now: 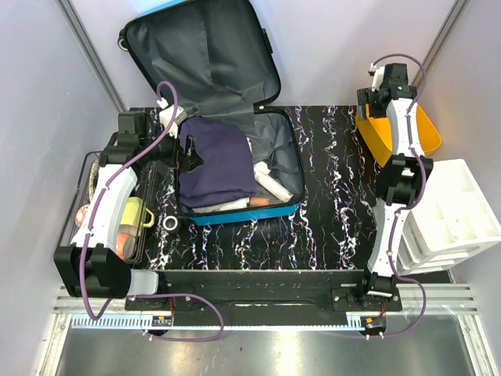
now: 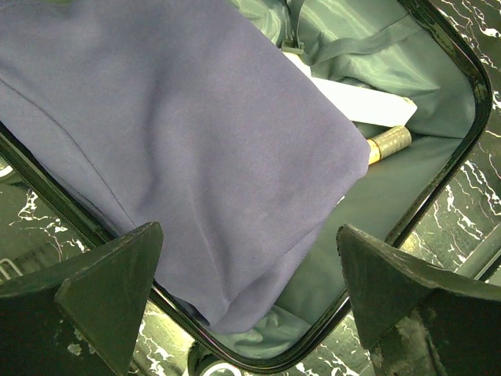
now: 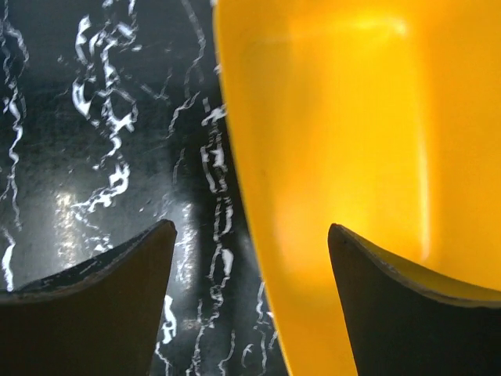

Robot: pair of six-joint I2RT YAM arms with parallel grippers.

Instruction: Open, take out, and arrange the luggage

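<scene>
Luggage [image 1: 278,145] sat open at the bench's [image 1: 329,227] far-left corner; only my top view caught its lid [image 1: 203,59]. Left gripper [image 2: 249,235] and right gripper [image 3: 250,231] gaped empty.

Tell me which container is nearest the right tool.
The orange bin: the open right tool hangs over its rim. The white organiser sits beside the bin, farther off, and the luggage is across the table.
</scene>
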